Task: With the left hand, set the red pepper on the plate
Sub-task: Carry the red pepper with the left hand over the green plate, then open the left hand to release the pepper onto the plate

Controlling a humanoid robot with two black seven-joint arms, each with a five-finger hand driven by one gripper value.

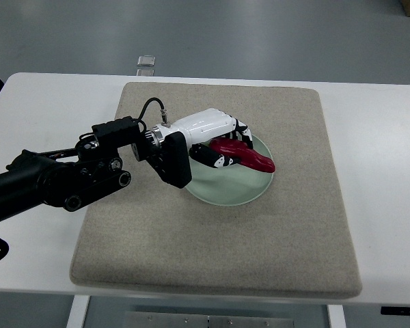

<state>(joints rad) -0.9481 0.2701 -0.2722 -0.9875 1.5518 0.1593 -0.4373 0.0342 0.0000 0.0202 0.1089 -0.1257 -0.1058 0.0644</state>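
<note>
One glossy red pepper [244, 154] sits low over the right half of the pale green round plate [222, 191], with the robot's white-shelled left hand [222, 147] curled around its stem end, black-tipped fingers [215, 160] gripping its sides. You see the pepper's pointed tip reaching the plate's right rim, above the beige woven mat [219, 253] on the white table [48, 96]. Your likely risk: open the hand here and the pepper may roll or tip off that rim onto the mat, or a finger may drag it as you withdraw left.
</note>
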